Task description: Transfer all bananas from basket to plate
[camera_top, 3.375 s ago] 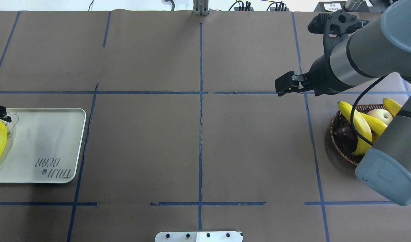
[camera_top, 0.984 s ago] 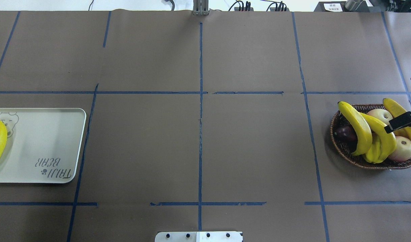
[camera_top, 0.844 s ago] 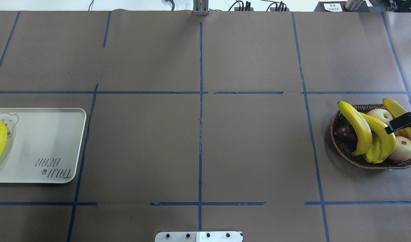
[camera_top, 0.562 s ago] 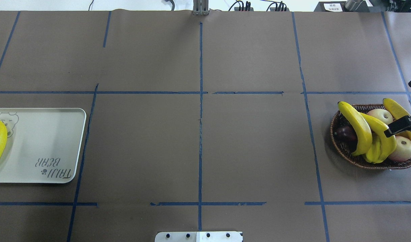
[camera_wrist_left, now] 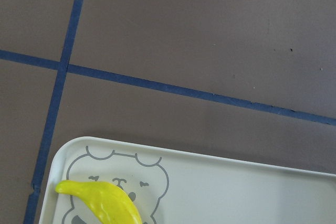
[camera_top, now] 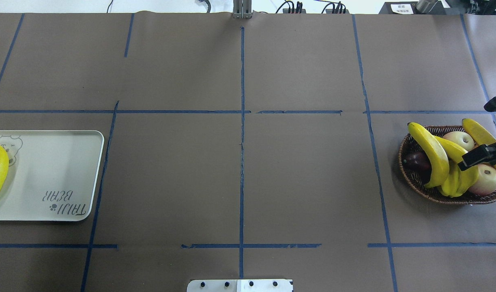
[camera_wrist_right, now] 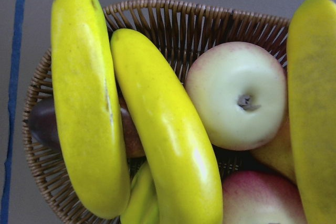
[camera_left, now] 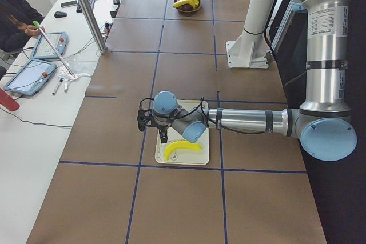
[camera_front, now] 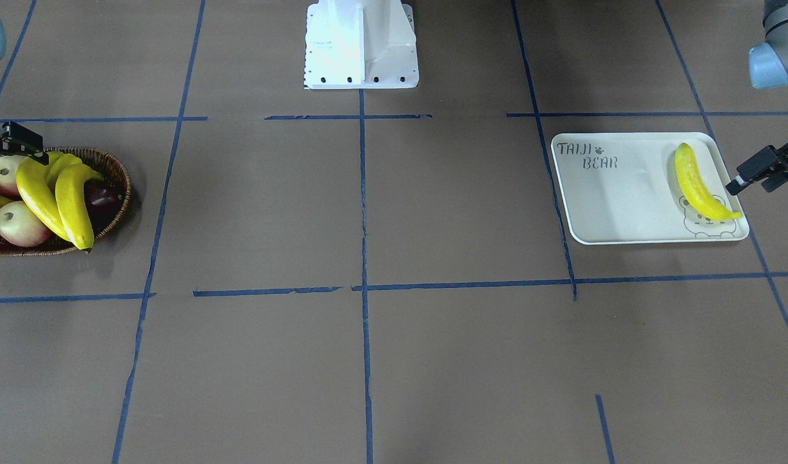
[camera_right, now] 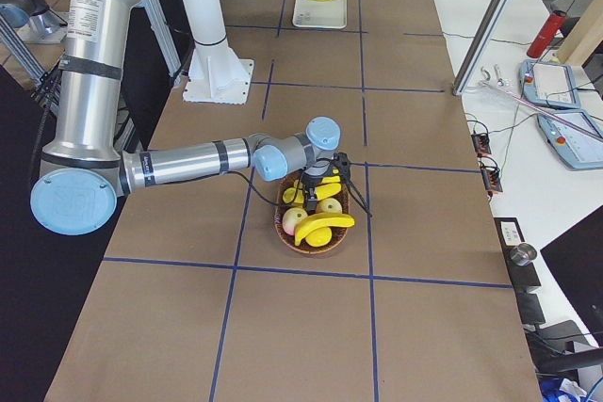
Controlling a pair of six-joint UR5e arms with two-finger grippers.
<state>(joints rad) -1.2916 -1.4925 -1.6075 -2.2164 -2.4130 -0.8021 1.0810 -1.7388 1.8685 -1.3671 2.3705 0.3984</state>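
Observation:
Three bananas lie in the wicker basket point(camera_top: 434, 196) at the table's right end: one point(camera_top: 430, 156) on the left rim, one point(camera_top: 454, 152) beside it, one point(camera_top: 479, 132) at the back. They fill the right wrist view point(camera_wrist_right: 168, 135). My right gripper point(camera_top: 475, 136) hovers open over the basket, its near finger point(camera_top: 477, 156) above the middle banana, touching nothing. A fourth banana point(camera_front: 700, 183) lies on the plate point(camera_front: 619, 206) over the bear drawing. My left gripper point(camera_front: 751, 180) is open and empty just outside the plate's edge.
The basket also holds two apples point(camera_top: 458, 140) point(camera_top: 487, 180), a dark plum point(camera_top: 416, 160) and a yellow-green starfruit point(camera_top: 450, 184). The robot's white base point(camera_front: 361, 45) stands at mid-table. Blue tape lines cross the brown table cover. An operator and tablets point(camera_left: 28, 72) are beside the table.
My right arm swung back from the table's middle to over the basket, and its near finger crept left and down over the middle banana. My left gripper left the overhead view.

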